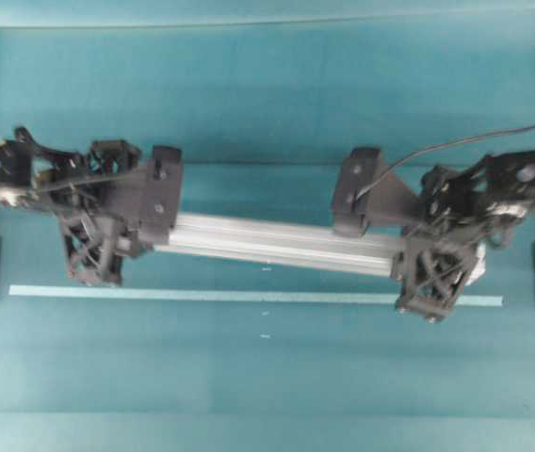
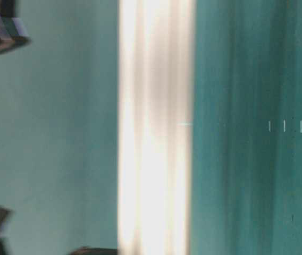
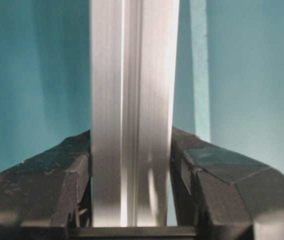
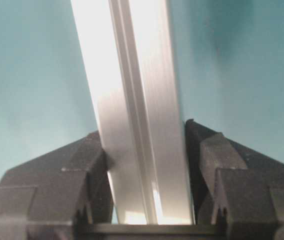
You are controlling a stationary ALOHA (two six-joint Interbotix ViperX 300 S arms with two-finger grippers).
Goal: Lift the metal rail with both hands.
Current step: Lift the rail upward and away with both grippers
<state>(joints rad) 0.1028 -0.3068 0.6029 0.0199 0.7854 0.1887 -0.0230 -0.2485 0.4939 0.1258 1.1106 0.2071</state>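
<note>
Gripping the metal rail (image 1: 277, 240) at both ends: left gripper (image 1: 107, 235) clamped on its left end, right gripper (image 1: 437, 268) on its right end, fingers (image 3: 57, 185) pressed against both side faces in each wrist view. Rail runs lengthwise across mid-worktop, slightly skewed, right end nearer the front edge, just behind the pale-green tape strip (image 1: 249, 296).

You'll find nothing readable here: no text, label, brand, number or sign on the metal rail (image 1: 277, 243), the fingers (image 3: 57, 185), or the desk (image 1: 267, 104) around the rail.
</note>
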